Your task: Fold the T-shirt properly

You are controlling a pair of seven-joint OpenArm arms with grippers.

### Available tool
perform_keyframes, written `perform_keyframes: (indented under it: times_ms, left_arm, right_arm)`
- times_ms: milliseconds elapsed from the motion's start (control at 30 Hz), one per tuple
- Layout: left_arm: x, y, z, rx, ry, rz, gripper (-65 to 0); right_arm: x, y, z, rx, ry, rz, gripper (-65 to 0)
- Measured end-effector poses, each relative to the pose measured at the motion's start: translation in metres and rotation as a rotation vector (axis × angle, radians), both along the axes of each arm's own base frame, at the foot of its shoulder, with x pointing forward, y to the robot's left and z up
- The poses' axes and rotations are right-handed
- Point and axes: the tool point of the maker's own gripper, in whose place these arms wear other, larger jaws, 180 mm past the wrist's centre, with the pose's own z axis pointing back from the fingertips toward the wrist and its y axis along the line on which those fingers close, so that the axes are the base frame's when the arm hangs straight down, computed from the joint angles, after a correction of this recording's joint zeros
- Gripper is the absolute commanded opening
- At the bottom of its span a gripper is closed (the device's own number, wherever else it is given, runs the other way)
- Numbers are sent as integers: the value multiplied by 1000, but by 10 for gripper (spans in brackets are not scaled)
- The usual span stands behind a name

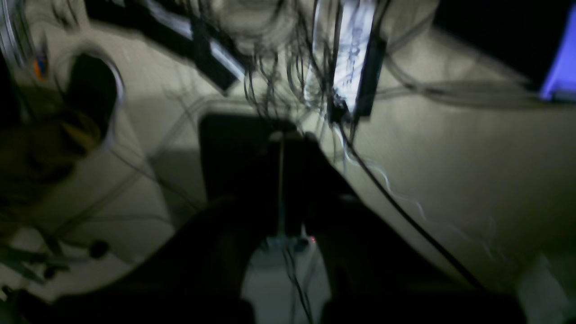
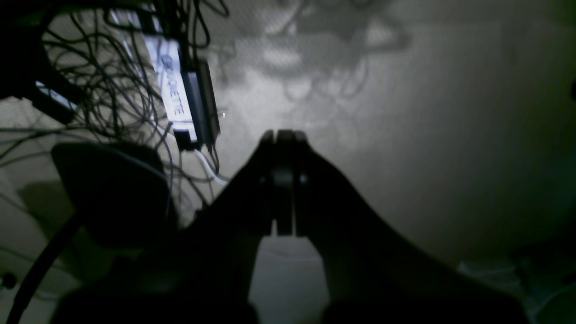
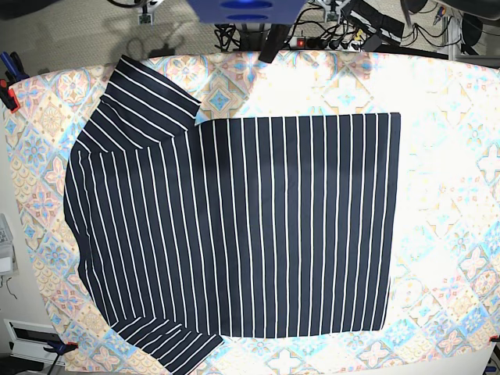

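Both grippers — left gripper [image 1: 281, 139], right gripper [image 2: 283, 135] — closed on nothing, off the table; T-shirt [image 3: 234, 226] flat on tablecloth [image 3: 453, 195], long axis left–right, neither arm visibly nearer.

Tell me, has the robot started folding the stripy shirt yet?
Not yet. The dark navy white-striped cloth T-shirt lies spread flat on the pastel tile-patterned tablecloth, both sleeves out. Both grippers, left and right, are shut and hold nothing. Every fold is left.

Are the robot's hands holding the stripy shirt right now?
No. Both are shut on nothing: the left gripper and right gripper are away from the T-shirt, which lies flat on the tablecloth.
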Motion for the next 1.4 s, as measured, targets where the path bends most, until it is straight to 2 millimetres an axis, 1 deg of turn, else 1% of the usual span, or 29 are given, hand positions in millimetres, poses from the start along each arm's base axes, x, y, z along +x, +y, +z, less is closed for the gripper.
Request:
perform_keyframes:
  times_ms: [67, 133, 200, 267, 367, 467, 533, 667, 733, 833, 900, 1033, 1200, 1300, 1400]
  left_arm:
    - [4, 11, 7, 14, -42, -14, -650]
    - [4, 19, 14, 34, -69, -21, -650]
    - [1, 21, 20, 36, -78, -23, -650]
    - [-1, 23, 25, 32, -89, -32, -650]
    - [2, 27, 34, 44, -123, -41, -650]
    - [13, 25, 47, 37, -178, -51, -650]
    - [25, 23, 56, 34, -224, -55, -650]
    - [52, 18, 74, 24, -318, -65, -650]
    - [59, 16, 86, 22, -357, -71, -650]
    - [65, 12, 104, 15, -399, -78, -650]
    - [72, 9, 117, 11, -435, -83, -650]
    - [89, 4, 147, 5, -516, -93, -650]
    - [107, -2, 183, -5, -602, -102, -650]
    - [123, -6, 210, -10, -678, -106, -650]
    - [141, -7, 231, -12, -742, -132, -650]
  right_arm:
    - [-1, -7, 4, -13, -15, 10, -650]
    - [-5, -10, 10, -19, -28, 18, -650]
    - [-10, -14, 17, -23, -41, 34, -650]
    - [-11, -19, 25, -36, -61, 44, -650]
    - [-3, -22, 37, -44, -113, 63, -650]
    - [8, -19, 49, -40, -170, 76, -650]
    - [13, -23, 58, -52, -203, 61, -650]
    - [26, -48, 80, -114, -268, 50, -650]
    - [31, -56, 94, -137, -303, 49, -650]
    - [33, -59, 112, -153, -333, 62, -650]
    - [39, -59, 124, -157, -363, 75, -650]
    - [59, -56, 145, -159, -435, 103, -650]
    - [62, -51, 165, -159, -460, 128, -650]
    - [77, -49, 182, -163, -516, 148, -650]
    - [93, -58, 204, -199, -576, 153, -650]
